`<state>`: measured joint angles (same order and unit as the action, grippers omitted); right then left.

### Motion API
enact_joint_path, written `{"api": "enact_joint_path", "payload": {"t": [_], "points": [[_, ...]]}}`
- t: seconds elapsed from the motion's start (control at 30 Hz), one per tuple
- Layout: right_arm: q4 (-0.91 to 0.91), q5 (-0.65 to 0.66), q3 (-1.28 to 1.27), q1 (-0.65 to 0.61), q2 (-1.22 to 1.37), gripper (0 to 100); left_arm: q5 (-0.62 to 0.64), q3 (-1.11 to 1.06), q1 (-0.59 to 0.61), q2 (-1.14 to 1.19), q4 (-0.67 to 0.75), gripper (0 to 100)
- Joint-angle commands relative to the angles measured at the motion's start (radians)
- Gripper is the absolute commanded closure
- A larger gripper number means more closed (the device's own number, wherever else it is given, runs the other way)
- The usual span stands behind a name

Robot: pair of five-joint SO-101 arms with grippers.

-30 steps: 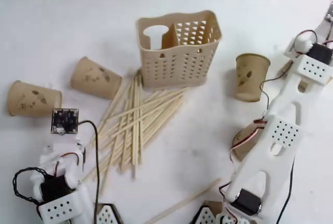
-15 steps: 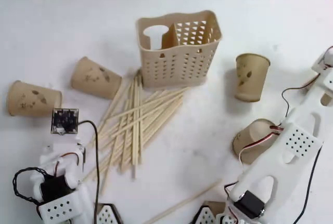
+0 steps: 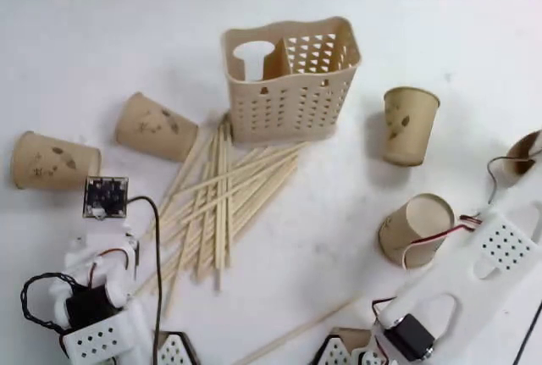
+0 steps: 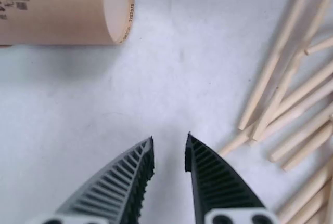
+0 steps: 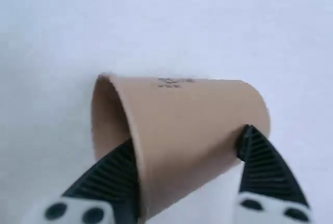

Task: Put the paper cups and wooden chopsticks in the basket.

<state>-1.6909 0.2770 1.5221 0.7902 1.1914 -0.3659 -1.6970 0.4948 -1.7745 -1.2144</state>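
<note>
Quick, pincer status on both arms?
Left pincer: slightly open, empty, near the chopsticks.
Right pincer: open, straddling a paper cup lying on its side; not clearly gripping it.

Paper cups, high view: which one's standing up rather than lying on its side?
The cup just below the one right of the basket: it stands on end, while the other four all lie on their sides.

Robot lab bench: white table (image 3: 102, 52), exposed wiring (image 3: 157, 238).
</note>
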Motion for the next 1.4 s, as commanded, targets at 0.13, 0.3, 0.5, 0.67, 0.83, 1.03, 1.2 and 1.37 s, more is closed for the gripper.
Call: {"api": "enact_joint_path", "payload": {"t": [0.13,0.3,0.5,0.67,0.83,1.03,1.2,1.37], "points": [[-0.019,0.103,-0.003,0.101,-0.010,98.0,-0.012,0.000,0.001,0.004,-0.008,88],[-0.021,0.155,-0.002,0.096,-0.013,98.1,-0.012,0.000,0.001,0.004,-0.008,88],[-0.028,0.140,0.025,0.062,-0.077,98.1,-0.012,0.000,0.001,0.004,-0.009,88],[-0.035,0.089,0.005,0.044,-0.133,98.2,-0.012,0.000,0.001,0.004,-0.009,88],[-0.035,0.127,-0.273,-0.039,-0.254,98.2,-0.012,0.000,0.002,0.004,-0.009,88],[-0.033,0.130,-0.643,-0.193,-0.513,98.1,-0.012,0.000,0.002,0.004,-0.009,88],[-0.033,0.103,-0.783,-0.282,-0.812,98.1,-0.012,0.000,0.004,0.004,-0.009,88],[-0.031,0.057,-0.813,-0.340,-1.102,98.1,-0.012,0.000,0.004,0.004,-0.009,88]]}}
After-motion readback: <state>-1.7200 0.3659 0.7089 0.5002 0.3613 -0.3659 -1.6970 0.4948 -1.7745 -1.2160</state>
